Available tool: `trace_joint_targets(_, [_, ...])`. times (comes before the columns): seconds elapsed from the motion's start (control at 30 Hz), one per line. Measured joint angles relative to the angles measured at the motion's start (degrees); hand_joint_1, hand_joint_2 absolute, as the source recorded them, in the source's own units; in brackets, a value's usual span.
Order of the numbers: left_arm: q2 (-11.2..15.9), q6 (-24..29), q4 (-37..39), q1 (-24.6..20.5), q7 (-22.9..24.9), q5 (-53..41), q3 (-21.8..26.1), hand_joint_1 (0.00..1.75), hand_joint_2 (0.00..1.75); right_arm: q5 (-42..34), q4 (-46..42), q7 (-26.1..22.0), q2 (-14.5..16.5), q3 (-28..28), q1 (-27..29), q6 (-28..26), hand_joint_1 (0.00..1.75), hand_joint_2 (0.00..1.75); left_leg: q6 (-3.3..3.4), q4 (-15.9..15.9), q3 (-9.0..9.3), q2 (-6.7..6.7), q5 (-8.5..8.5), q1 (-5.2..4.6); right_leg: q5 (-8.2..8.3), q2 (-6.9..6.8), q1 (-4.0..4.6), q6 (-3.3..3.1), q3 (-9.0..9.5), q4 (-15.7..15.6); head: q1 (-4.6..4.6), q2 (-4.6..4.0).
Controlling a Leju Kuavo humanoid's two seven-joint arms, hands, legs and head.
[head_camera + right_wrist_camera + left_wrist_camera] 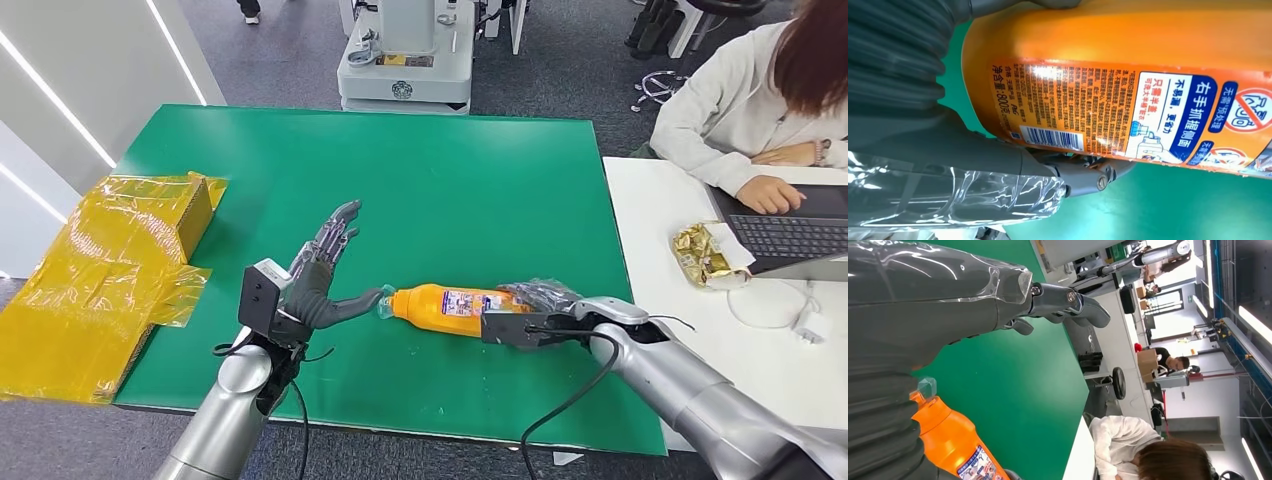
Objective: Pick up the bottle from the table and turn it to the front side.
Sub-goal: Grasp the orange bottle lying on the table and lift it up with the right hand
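**Bottle gripped at its base, cap end below the left thumb**

The bottle (450,304) lies on its side on the green tabletop (470,180), near the front edge. It could slip or roll as it is lifted, since the hold sits only at the base end (the wrist view shows smooth plastic and the barcode label). The right robot hand (535,305) is wrapped around that base. The left robot hand (322,275) has its fingers spread apart, holding nothing, its thumb in the air above the cap.
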Motion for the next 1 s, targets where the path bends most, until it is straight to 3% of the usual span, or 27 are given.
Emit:
trace_joint_targets(0.4, [0.0,0.0,0.0,0.1,0.1,0.0,-0.5,0.0,1.75,-1.8,-3.6,-0.3,-1.2,-3.8,3.9,-0.7,1.75,1.75,0.0,0.0,0.01,0.0,0.0,0.0,0.0,-0.01,0.0,0.0,0.01,0.0,-0.01,0.0])
trace_joint_targets(0.53, [0.1,0.8,0.0,0.3,0.1,0.0,-0.8,0.0,1.75,-6.9,-6.0,-2.3,-2.0,-6.3,6.8,-0.1,1.75,1.75,0.01,0.0,-0.01,-0.07,0.0,0.0,0.0,-0.08,0.0,0.0,0.03,0.0,0.0,0.0])
trace_joint_targets(0.63, [0.3,2.1,0.0,0.9,-0.4,-0.1,-0.8,0.0,1.75,-13.1,-9.6,-4.9,-2.8,-9.8,11.6,-1.5,1.75,1.75,0.02,0.0,-0.03,-0.1,-0.03,0.0,-0.03,-0.12,0.0,0.03,0.03,0.0,0.0,0.0])
trace_joint_targets(0.77, [0.8,3.4,-0.2,2.3,-1.2,-0.2,-0.8,0.0,1.75,-18.8,-18.4,-7.5,-3.6,-16.9,21.8,-8.1,1.75,1.75,0.03,0.0,-0.06,-0.21,-0.1,0.01,-0.15,-0.22,0.01,0.09,0.04,0.0,0.0,0.0])
trace_joint_targets(0.87, [1.0,3.7,-0.6,3.3,-1.2,-0.5,-0.8,0.0,1.75,-19.6,-25.3,-7.9,-3.7,-22.2,29.6,-10.8,1.75,1.75,0.01,0.0,-0.1,-0.24,-0.18,0.01,-0.21,-0.27,0.01,0.06,0.02,0.0,-0.02,0.0])
trace_joint_targets(1.0, [1.0,4.4,-0.7,3.7,-1.2,-1.3,-0.8,0.0,1.75,-20.8,-31.2,-8.0,-3.8,-27.1,35.9,-11.6,1.75,1.75,-0.01,0.0,-0.09,-0.25,-0.2,0.01,-0.24,-0.29,0.01,0.04,0.03,0.0,-0.01,0.0])
